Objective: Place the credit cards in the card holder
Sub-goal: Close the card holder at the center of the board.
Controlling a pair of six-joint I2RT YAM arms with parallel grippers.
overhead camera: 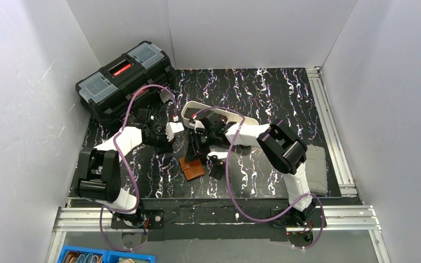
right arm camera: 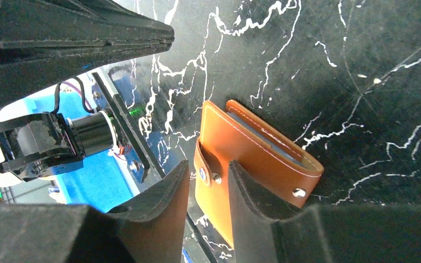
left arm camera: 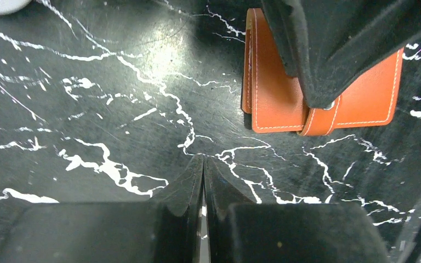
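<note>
The card holder (overhead camera: pixel 192 167) is a small brown leather wallet lying flat on the black marbled table (overhead camera: pixel 263 98), strap and snaps facing up. In the right wrist view my right gripper (right arm camera: pixel 208 167) hangs just over the card holder (right arm camera: pixel 252 139). Its jaws stand apart, with the strap's snap end in the gap. From above, the right gripper (overhead camera: pixel 196 156) sits right over the wallet. My left gripper (left arm camera: pixel 204 159) is shut and empty, low over bare table just beside the card holder (left arm camera: pixel 274 93). From above, the left gripper (overhead camera: pixel 167 147) is left of the wallet. I cannot make out any credit cards.
A big black toolbox (overhead camera: pixel 126 79) stands at the back left. A white oblong tray (overhead camera: pixel 194 107) lies behind the two wrists. A grey pad (overhead camera: pixel 315 167) lies at the right edge by the aluminium rail. A blue bin (overhead camera: pixel 104 256) sits below the near edge.
</note>
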